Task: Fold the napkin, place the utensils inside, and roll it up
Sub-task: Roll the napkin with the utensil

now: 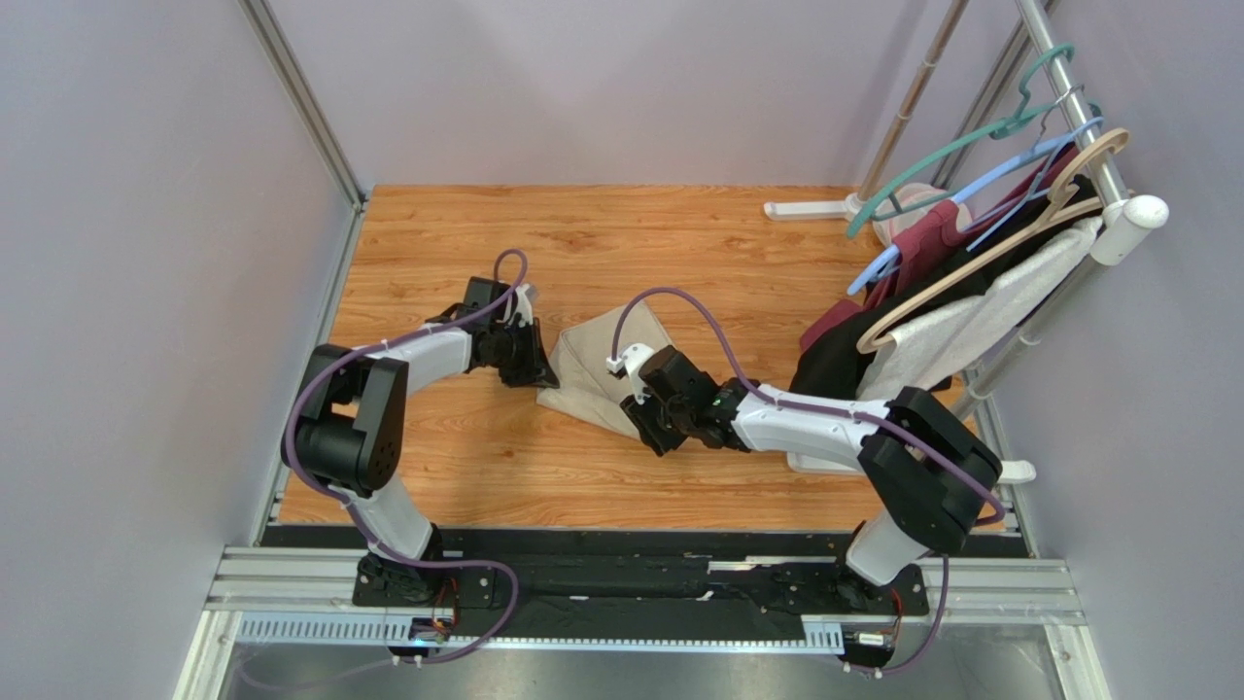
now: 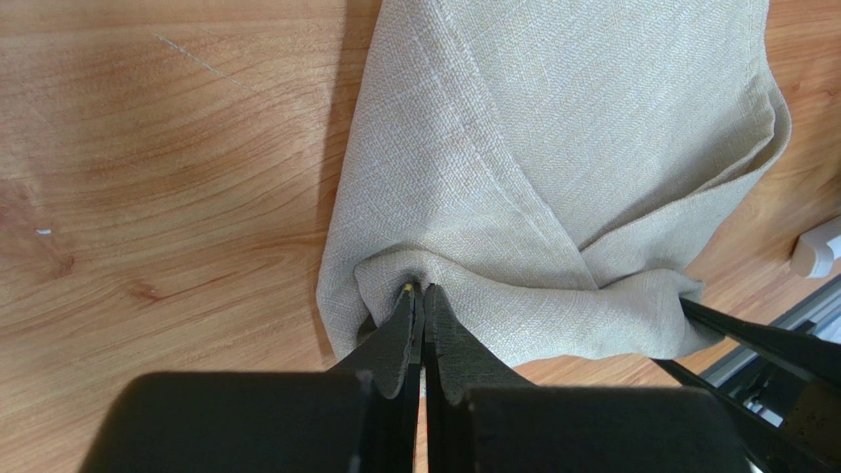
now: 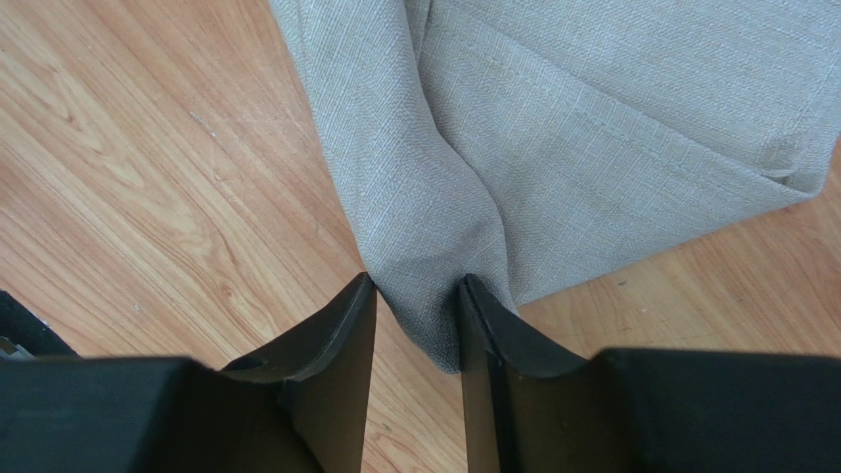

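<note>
The napkin (image 1: 589,368) lies bunched between both hands: left hand (image 2: 422,291) pinches its corner shut; right hand (image 3: 415,286) is closing on the opposite fold.

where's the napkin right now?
Top view: the napkin lies folded mid-way across the table, the left gripper pinching its left edge and the right gripper closing on a fold at its near-right corner.

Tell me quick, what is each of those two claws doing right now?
Left gripper: closed, pinching a bunched bit of the napkin.
Right gripper: closing around a bunched fold of the same napkin.
</note>
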`<state>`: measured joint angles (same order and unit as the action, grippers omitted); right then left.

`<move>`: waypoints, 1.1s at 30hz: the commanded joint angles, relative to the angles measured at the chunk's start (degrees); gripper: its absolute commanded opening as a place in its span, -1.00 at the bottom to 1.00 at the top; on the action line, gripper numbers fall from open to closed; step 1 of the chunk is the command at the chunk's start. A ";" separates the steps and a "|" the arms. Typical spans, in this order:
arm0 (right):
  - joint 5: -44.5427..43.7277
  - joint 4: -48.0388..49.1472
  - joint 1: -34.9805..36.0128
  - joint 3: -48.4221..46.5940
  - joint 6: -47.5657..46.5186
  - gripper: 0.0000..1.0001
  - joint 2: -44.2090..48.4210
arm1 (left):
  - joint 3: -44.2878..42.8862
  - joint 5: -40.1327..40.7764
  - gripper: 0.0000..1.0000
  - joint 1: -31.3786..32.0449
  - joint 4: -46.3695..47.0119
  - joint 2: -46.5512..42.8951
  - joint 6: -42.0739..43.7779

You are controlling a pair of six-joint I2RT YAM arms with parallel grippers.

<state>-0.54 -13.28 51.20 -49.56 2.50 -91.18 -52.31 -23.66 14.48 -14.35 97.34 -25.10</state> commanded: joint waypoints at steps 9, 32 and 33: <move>15.82 -2.45 -5.66 -2.03 5.40 -0.83 -5.67 | -1.21 1.51 -1.00 -0.24 -0.86 -0.39 1.99; 33.67 3.26 -19.47 -1.24 12.09 -1.00 -19.21 | 1.33 9.87 0.43 0.28 6.25 -15.16 -1.96; 33.67 3.43 -19.73 -1.24 12.35 -1.00 -19.48 | 1.60 8.90 0.43 0.72 7.13 -14.73 -2.92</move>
<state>42.30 -5.50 32.97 -53.41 14.98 -105.58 -52.77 -11.92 13.91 -13.54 84.31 -25.04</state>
